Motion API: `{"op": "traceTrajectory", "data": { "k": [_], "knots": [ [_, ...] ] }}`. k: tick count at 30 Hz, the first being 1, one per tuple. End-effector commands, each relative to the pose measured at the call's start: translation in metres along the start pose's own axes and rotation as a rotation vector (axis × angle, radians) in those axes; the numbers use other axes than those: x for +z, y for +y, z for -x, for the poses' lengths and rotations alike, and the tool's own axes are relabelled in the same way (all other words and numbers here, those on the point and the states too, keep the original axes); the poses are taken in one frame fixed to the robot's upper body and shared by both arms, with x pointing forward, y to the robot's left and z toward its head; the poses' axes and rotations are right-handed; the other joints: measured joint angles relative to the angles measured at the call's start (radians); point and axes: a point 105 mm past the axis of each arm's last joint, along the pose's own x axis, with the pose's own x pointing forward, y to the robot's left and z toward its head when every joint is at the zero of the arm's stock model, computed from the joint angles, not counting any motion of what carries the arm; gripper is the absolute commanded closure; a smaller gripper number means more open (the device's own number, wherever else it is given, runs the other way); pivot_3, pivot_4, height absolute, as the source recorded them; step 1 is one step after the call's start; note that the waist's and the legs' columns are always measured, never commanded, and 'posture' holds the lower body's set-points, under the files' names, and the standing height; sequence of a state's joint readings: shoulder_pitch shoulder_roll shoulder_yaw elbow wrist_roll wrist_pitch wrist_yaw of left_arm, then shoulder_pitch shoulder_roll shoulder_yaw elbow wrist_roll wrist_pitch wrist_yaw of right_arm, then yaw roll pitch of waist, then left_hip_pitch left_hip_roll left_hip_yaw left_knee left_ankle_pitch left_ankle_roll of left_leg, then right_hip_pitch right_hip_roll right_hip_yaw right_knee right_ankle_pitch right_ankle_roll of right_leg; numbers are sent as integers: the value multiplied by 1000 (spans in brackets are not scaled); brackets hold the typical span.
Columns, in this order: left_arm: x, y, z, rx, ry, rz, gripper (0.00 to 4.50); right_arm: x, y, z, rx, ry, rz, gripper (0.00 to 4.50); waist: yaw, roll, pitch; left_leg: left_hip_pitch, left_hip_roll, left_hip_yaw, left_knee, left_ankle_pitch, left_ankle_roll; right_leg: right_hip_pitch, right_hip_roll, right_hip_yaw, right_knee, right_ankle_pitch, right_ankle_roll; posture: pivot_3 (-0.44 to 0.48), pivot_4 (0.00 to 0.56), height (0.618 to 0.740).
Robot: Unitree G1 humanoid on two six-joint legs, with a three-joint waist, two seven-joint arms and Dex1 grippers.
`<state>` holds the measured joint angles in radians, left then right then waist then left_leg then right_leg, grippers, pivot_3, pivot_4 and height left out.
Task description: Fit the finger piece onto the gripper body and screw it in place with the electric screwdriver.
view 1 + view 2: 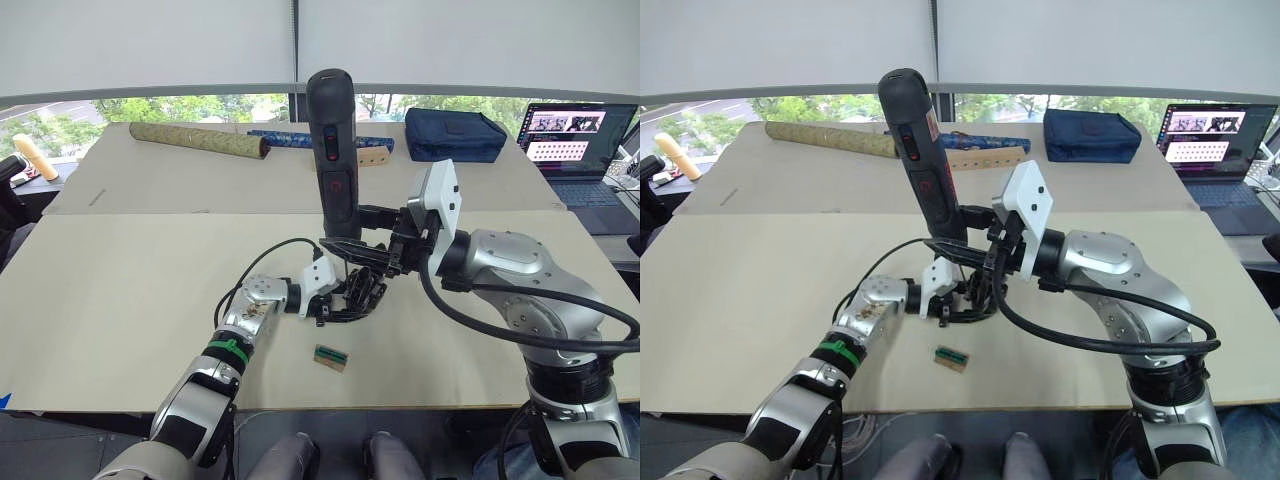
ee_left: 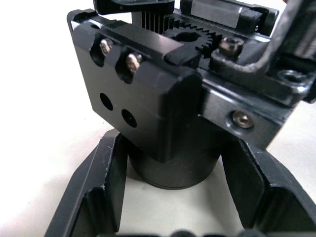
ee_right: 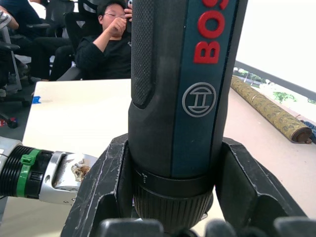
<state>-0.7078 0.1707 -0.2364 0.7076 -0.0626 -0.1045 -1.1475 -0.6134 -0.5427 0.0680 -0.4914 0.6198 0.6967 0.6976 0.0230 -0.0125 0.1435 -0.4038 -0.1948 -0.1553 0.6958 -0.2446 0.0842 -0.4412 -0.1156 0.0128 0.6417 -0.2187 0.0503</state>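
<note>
The electric screwdriver (image 1: pixel 332 150), dark grey with red buttons, stands upright over the middle of the table. My right gripper (image 1: pixel 365 235) is shut on its lower barrel (image 3: pixel 182 98), with the tip pointing down. Just under it is the gripper body (image 1: pixel 358 292), a small black block resting on the table. My left gripper (image 1: pixel 335 300) is shut on it from the left. In the left wrist view the gripper body (image 2: pixel 163 98) shows screws, holes and a toothed gear, with its round base between the fingers (image 2: pixel 98 192). I cannot make out the finger piece apart from the body.
A tiny green-and-tan block (image 1: pixel 331 357) lies near the front edge. Along the back lie an olive patterned roll (image 1: pixel 200 140), a blue rolled tube (image 1: pixel 285 138) and a navy bag (image 1: pixel 455 133). A laptop (image 1: pixel 580 135) stands at the far right. A person (image 3: pixel 111 44) sits beyond the table.
</note>
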Motion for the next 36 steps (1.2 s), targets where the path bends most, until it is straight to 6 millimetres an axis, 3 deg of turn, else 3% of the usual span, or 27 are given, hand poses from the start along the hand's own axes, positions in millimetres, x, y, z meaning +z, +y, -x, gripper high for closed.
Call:
{"op": "traceTrajectory", "data": {
  "k": [1, 21, 36],
  "knots": [
    [8, 0, -3, -2, -20, -16, 2216, 16, 0, 3, -6, -67, 63, 2588, 0, 0, 0, 0, 0, 0, 0, 0, 0, 0, 0, 0, 0, 0, 0, 0, 150, 740],
    [9, 2, -3, 7, -23, -17, 2216, 3, 1, 4, -11, -49, 43, 2588, 0, 0, 0, 0, 0, 0, 0, 0, 0, 0, 0, 0, 0, 0, 0, 0, 150, 740],
    [7, 2, -3, 6, -20, -18, 2216, 29, -4, 6, -33, -95, -9, 2588, -1, 0, 0, 0, 0, 0, 0, 0, 0, 0, 0, 0, 0, 0, 0, 0, 150, 740]
  ]
}}
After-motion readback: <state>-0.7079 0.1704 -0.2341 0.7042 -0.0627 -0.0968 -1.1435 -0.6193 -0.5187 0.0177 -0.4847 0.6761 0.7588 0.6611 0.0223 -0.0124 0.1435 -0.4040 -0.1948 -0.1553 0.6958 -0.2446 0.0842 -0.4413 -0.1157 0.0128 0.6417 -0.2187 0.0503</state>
